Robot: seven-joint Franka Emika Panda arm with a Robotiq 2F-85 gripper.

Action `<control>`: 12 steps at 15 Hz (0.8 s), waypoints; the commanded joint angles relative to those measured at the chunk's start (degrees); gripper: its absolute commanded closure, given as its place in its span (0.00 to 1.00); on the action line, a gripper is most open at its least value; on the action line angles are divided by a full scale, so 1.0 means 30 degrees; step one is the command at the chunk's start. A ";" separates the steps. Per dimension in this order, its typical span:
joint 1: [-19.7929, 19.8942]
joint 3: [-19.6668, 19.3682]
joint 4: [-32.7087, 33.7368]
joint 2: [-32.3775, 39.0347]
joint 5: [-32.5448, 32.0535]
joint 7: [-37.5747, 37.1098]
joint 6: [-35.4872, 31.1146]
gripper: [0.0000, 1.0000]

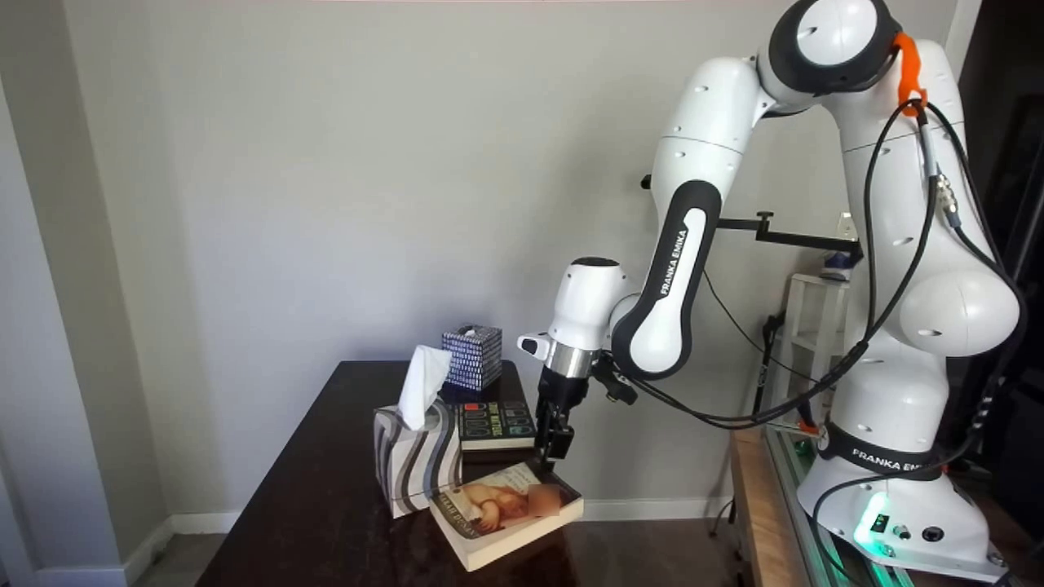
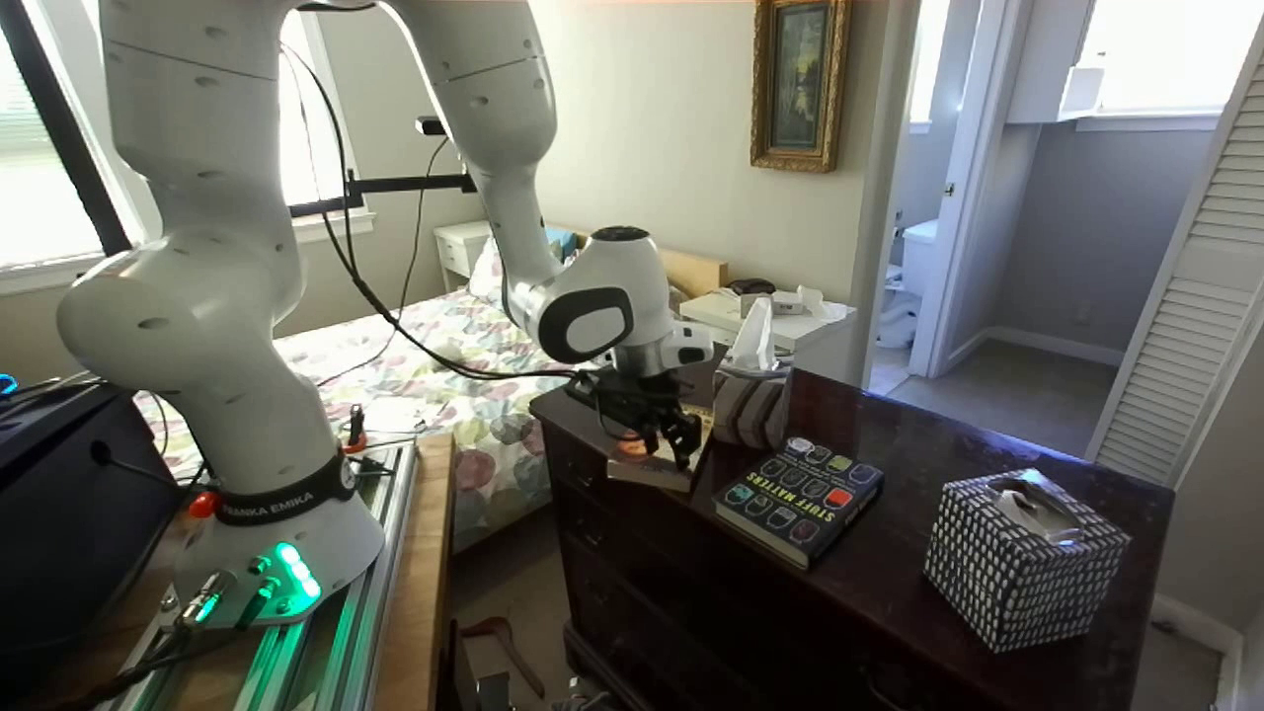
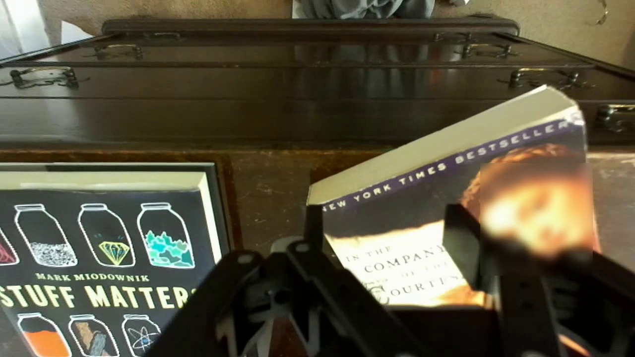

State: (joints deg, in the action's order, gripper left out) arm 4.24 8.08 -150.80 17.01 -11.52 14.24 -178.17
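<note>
My gripper points down with its two black fingers apart and nothing clamped between them. The fingers are over a thick paperback with a purple band and a painted cover, which shows between them. In both exterior views the gripper is at the paperback, close above or touching it; I cannot tell which. The paperback lies at an angle on a dark dresser, and one corner juts past the dresser's edge in the wrist view. A black book titled Stuff Matters lies beside it.
A striped tissue box with a tissue sticking up stands right beside the paperback. A patterned tissue box stands beyond the black book. A wall is behind the dresser; a bed is nearby.
</note>
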 commanded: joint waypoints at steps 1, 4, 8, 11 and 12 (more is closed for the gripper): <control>-0.0969 -0.0575 -0.1184 -0.2286 -0.0238 -0.0016 0.2144 0.05; -0.2241 -0.1461 -0.1518 -0.3293 -0.1158 -0.0422 0.3586 0.00; -0.3905 -0.2655 -0.1781 -0.4073 -0.5639 -0.2324 0.4806 0.00; -0.4829 -0.3288 -0.1818 -0.4327 -1.0074 -0.5163 0.4826 0.00; -0.5032 -0.3393 -0.1766 -0.4236 -1.1395 -0.6147 0.4675 0.00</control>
State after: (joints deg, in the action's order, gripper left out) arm -8.20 -0.18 -155.09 6.22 -35.34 3.50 -164.90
